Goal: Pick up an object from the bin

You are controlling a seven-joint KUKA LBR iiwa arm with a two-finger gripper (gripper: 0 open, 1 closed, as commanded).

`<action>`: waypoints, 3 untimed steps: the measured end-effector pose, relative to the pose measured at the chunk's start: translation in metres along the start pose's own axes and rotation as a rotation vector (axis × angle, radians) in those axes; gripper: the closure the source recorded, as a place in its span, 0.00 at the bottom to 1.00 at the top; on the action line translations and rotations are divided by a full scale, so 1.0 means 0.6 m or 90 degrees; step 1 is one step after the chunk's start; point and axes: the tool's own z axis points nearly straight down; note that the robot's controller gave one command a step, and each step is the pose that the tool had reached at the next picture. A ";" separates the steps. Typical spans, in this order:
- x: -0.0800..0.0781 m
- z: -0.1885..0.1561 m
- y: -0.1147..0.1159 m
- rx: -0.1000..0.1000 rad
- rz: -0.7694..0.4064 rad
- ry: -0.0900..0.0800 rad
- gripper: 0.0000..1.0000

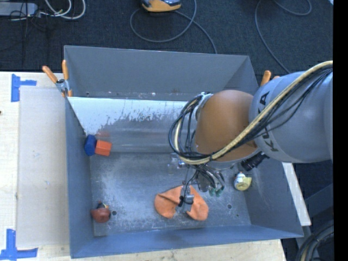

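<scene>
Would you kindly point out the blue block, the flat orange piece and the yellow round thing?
blue block (pixel 90 144): camera view, its upper face.
flat orange piece (pixel 165 205): camera view, its left lobe.
yellow round thing (pixel 242 182): camera view, its middle.

Blue block (pixel 90 144) touching orange block (pixel 103 148); brown ball (pixel 100 213) near-left corner.

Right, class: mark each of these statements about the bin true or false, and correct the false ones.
1. The gripper is over a flat orange thing near the front wall of the bin. True.
2. The blue block and the orange block lie at opposite ends. False: they sit side by side at the left.
3. A small reddish-brown thing lies in the front left corner. True.
4. The small yellow round thing lies beside the blocks. False: it lies at the right, by the arm.
</scene>
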 end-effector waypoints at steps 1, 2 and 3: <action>0.011 0.003 -0.039 0.000 0.077 0.000 0.00; 0.013 0.005 -0.044 0.000 0.097 -0.002 0.00; 0.002 0.051 -0.020 0.001 0.078 0.006 0.00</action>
